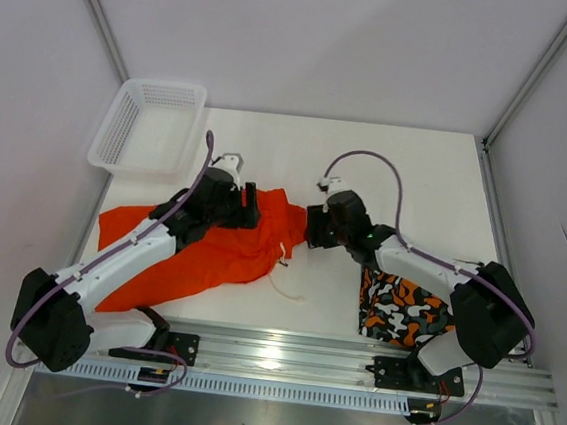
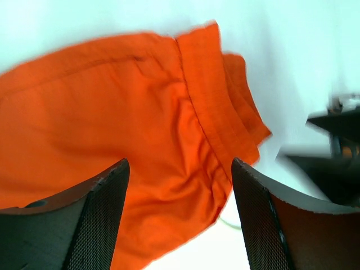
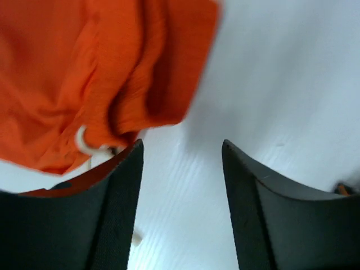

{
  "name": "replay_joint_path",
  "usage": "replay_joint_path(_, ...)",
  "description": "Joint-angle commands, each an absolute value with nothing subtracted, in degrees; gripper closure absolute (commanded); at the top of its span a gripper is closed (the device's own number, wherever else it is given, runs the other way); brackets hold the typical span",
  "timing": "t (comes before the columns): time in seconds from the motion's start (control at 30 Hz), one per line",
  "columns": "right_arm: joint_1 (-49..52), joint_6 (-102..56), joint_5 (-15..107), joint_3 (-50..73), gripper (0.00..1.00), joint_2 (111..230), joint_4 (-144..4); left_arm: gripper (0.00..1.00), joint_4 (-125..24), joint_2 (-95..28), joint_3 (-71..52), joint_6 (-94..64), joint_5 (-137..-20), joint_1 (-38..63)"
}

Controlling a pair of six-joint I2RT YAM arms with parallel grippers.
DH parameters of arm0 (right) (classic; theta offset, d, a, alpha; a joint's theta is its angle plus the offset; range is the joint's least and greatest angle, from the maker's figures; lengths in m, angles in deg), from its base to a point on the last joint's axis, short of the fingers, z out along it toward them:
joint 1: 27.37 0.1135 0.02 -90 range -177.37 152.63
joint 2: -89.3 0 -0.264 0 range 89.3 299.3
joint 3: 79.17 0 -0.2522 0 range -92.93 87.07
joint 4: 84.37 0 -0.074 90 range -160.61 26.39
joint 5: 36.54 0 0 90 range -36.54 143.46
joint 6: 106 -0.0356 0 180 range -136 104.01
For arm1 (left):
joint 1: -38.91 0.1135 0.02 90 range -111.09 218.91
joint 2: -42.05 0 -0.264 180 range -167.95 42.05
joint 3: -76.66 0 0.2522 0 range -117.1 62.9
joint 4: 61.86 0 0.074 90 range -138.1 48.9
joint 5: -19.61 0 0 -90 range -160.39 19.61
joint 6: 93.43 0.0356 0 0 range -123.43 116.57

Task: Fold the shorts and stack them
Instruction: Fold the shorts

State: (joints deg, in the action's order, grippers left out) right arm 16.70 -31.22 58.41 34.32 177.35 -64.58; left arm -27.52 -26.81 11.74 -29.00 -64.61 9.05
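Observation:
The plain orange shorts (image 1: 221,252) lie spread and wrinkled on the white table (image 1: 408,174), left of centre, their white drawstring (image 1: 285,285) trailing off the right edge. My left gripper (image 1: 252,207) hovers over their upper right part; in the left wrist view it (image 2: 180,163) is open, with orange fabric (image 2: 140,124) below the jaws and nothing pinched. My right gripper (image 1: 312,227) sits just right of the shorts' edge; it (image 3: 182,143) is open over bare table, the orange hem (image 3: 112,73) and drawstring loop (image 3: 84,143) to its left. The patterned shorts (image 1: 402,309) lie folded at the front right.
A white mesh basket (image 1: 149,125) stands at the back left corner of the table. The metal rail (image 1: 280,353) with both arm bases runs along the near edge. Grey enclosure walls close in on both sides.

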Motion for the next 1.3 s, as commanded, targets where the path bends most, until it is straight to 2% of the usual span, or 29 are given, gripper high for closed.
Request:
replay_joint_path(0.0,9.7,-36.9,53.4,36.4,0.44,173.1,-72.1,0.24,-26.8,-24.1,14.9,-31.0,-64.2,4.6)
replay_joint_path(0.07,7.4,-37.7,49.7,35.6,0.61,174.9,-72.6,0.25,-26.7,-24.0,16.3,-31.7,-63.3,1.5)
replay_joint_path(0.1,7.2,-37.7,49.5,35.1,0.75,175.8,-72.6,0.25,-26.8,-24.0,16.8,-32.4,-62.8,0.4)
replay_joint_path(0.23,7.3,-37.8,48.1,32.4,0.86,181.2,-73.2,0.26,-26.4,-26.4,18.6,-33.8,-59.5,-3.3)
replay_joint_path(0.43,9.7,-37.0,49.1,29.7,0.90,188.3,-72.8,0.35,-26.0,-29.6,21.0,-35.8,-55.6,-5.9)
replay_joint_path(0.8,12.9,-35.4,53.0,31.4,0.92,187.4,-74.0,0.50,-27.8,-39.4,18.5,-35.3,-51.6,-7.8)
replay_joint_path(1.27,17.9,-35.6,50.0,34.0,0.95,187.6,-76.7,0.53,-32.1,-42.8,16.7,-35.3,-50.3,-10.2)
